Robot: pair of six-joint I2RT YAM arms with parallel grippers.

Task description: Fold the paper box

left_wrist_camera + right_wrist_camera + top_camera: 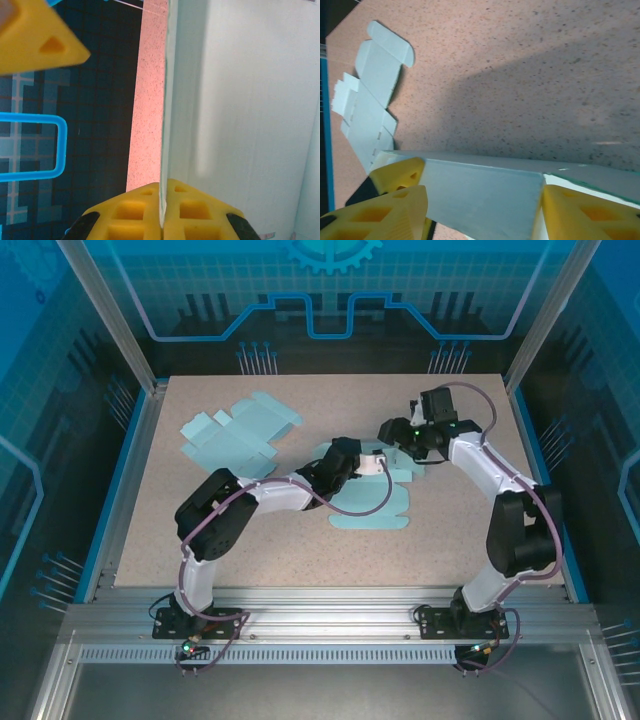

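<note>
While left claw [161, 200] pinches paper box [240, 100], overhead shows spare blank [235, 435].

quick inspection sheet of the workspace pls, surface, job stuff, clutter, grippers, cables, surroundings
surface: speckled beige table, bare where visible
job's things: paper box mid-table, partly raised between the two arms; spare flat blank lying unfolded at the far left
clutter: nothing seen
grippers: left gripper shut on an edge of the paper box; right gripper has its fingers apart on either side of a raised panel, grip unclear
cables: purple cable loops from the left arm over the paper box
surroundings: aluminium frame, blue printed panels around the cell
</note>
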